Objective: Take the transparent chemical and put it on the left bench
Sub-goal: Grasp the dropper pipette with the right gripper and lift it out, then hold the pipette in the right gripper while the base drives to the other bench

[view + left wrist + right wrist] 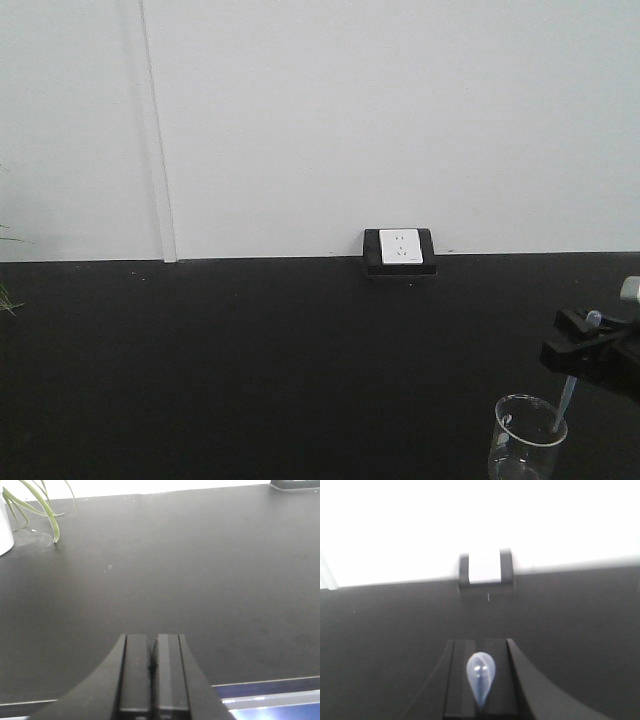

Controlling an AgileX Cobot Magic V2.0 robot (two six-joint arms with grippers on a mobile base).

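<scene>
Front view: one transparent chemical [567, 396], one beaker [506, 442].

**Socket behind, beaker right, plant left**

A matte black bench top [250, 370] meets a white wall [400, 120] behind. A white wall socket in a black housing [400, 247] sits at the rear edge, right of centre. A small clear glass beaker [525, 445] stands front right. A slim clear plastic dropper pipette [563, 405] dips into it, held above by the black right gripper [580, 345]. A green potted plant [5, 530] stands far left, rear. The black left gripper [152, 652] hangs over the near edge.
</scene>
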